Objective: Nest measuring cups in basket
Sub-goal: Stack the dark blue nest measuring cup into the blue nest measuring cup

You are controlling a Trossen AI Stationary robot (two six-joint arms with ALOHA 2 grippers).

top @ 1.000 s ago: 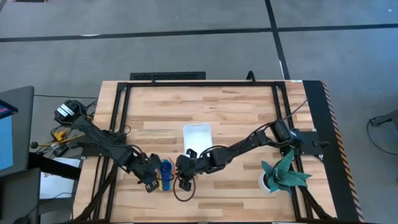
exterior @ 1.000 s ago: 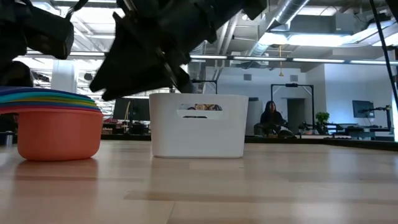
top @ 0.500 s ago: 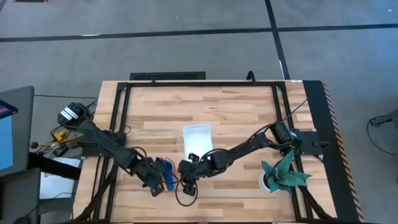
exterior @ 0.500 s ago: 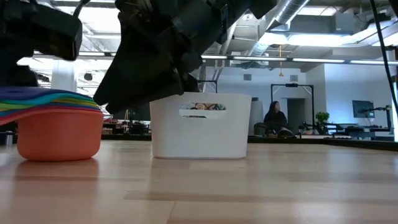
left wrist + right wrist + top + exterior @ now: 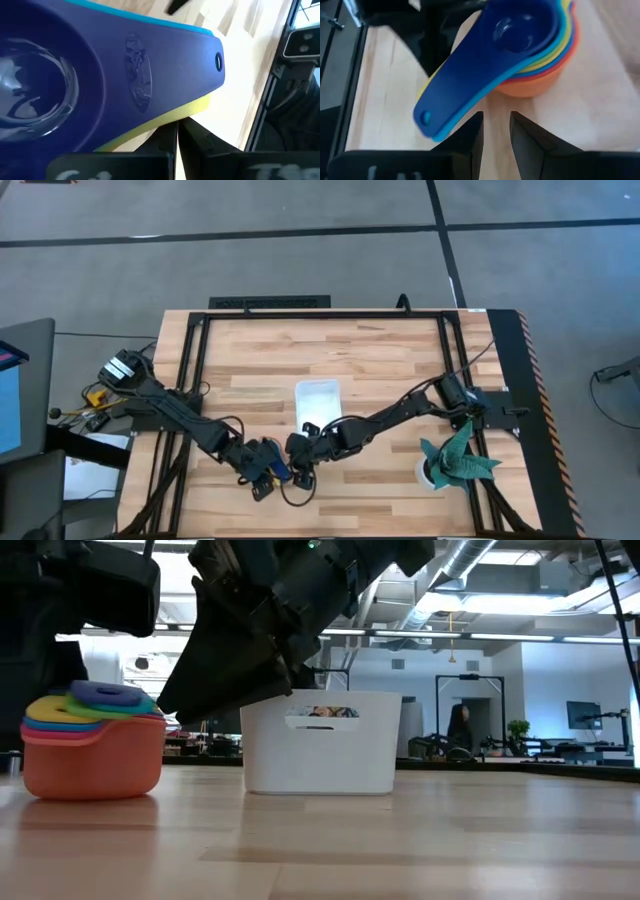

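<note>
Two robot arms meet over a nested stack of measuring cups (image 5: 530,55) on the wooden table (image 5: 380,360), just in front of the empty white basket (image 5: 318,402).

The left gripper (image 5: 266,472) is shut against the side of the fanned handles, likely to turn the whole stack as one. The right gripper (image 5: 496,131) hovers just beside the stack, fingers slightly apart, holding nothing. From above, the arms hide nearly all of the stack; only a patch of blue shows. From the side, the bottom orange cup shows its whole body, with coloured rims above it.
</note>
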